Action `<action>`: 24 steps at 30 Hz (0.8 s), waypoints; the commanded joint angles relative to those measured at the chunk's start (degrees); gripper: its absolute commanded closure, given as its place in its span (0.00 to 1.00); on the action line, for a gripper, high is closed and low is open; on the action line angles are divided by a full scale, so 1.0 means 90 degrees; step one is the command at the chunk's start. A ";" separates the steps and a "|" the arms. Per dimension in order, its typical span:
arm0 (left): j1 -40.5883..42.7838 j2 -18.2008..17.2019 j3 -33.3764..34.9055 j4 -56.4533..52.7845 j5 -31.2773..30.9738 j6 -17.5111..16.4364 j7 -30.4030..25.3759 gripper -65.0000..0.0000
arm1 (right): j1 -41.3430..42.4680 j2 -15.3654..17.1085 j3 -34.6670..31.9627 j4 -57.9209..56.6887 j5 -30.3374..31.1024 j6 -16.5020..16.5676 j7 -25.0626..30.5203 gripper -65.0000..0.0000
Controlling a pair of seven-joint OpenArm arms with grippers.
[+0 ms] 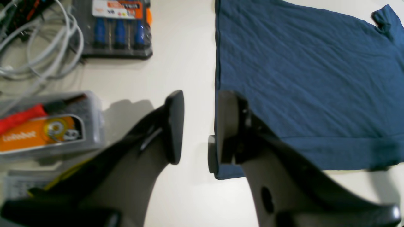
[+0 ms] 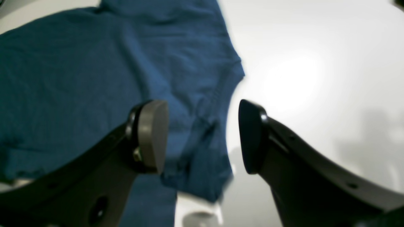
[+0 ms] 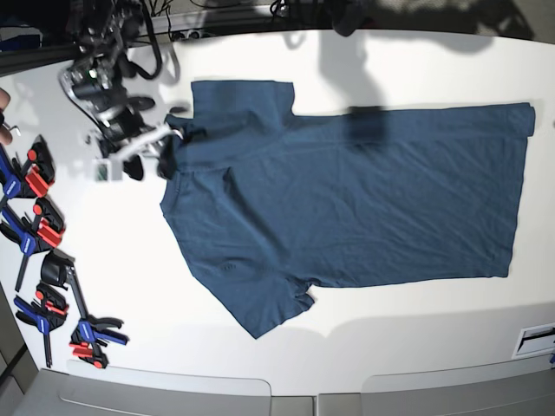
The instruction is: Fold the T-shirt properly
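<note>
Overhead, both arms' fingers are standing apart, gripping nothing: left gripper (image 1: pixel 197 132) is high above the table, just beside the T-shirt (image 1: pixel 303 78) hem; right gripper (image 2: pixel 202 138) is hovering over its collar edge.

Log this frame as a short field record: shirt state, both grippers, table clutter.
shirt: T-shirt spread flat on the white table, wrinkled, not yet folded
left gripper: left gripper open, holding nothing, jaws high above the table beside the shirt's edge near a corner
right gripper: right gripper open, holding nothing, above the sleeve and collar end
clutter: clamps along the table edge, apart from the shirt; screwdriver set and cables beside the left arm
</note>
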 commanded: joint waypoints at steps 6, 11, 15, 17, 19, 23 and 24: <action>-0.0019 -0.0255 -0.0075 0.0083 -0.0112 -0.0035 -0.0172 0.75 | -0.1333 -0.0017 0.0780 0.0580 0.1263 0.0039 -0.0049 0.49; -0.0019 -0.0255 -0.0075 0.0083 -0.0114 -0.0035 -0.0177 0.75 | -0.1906 -0.0335 0.0833 0.0236 0.1545 0.0039 0.0175 0.49; -0.0019 -0.0255 -0.0075 0.0083 -0.0112 -0.0035 -0.0177 0.75 | -0.1831 -0.0418 0.0440 -0.0648 0.1678 0.0039 0.0386 0.49; -0.0019 -0.0255 -0.0075 0.0083 -0.0112 -0.0035 -0.0199 0.75 | -0.1729 -0.0418 0.0151 -0.1129 0.1681 0.0039 0.0398 0.49; -0.0019 -0.0255 -0.0075 0.0083 -0.0112 -0.0035 -0.0199 0.75 | -0.1647 -0.0418 -0.0136 -0.1520 0.1681 0.0039 0.0393 0.49; -0.0019 -0.0255 -0.0075 0.0083 -0.0112 -0.0035 -0.0199 0.75 | -0.1620 -0.0418 -0.0721 -0.1787 0.1681 0.0039 0.0175 0.49; -0.0019 -0.0255 -0.0075 0.0083 -0.0112 -0.0035 -0.0199 0.75 | -0.1620 -0.0418 -0.0850 -0.1785 0.1681 0.0039 0.0075 0.49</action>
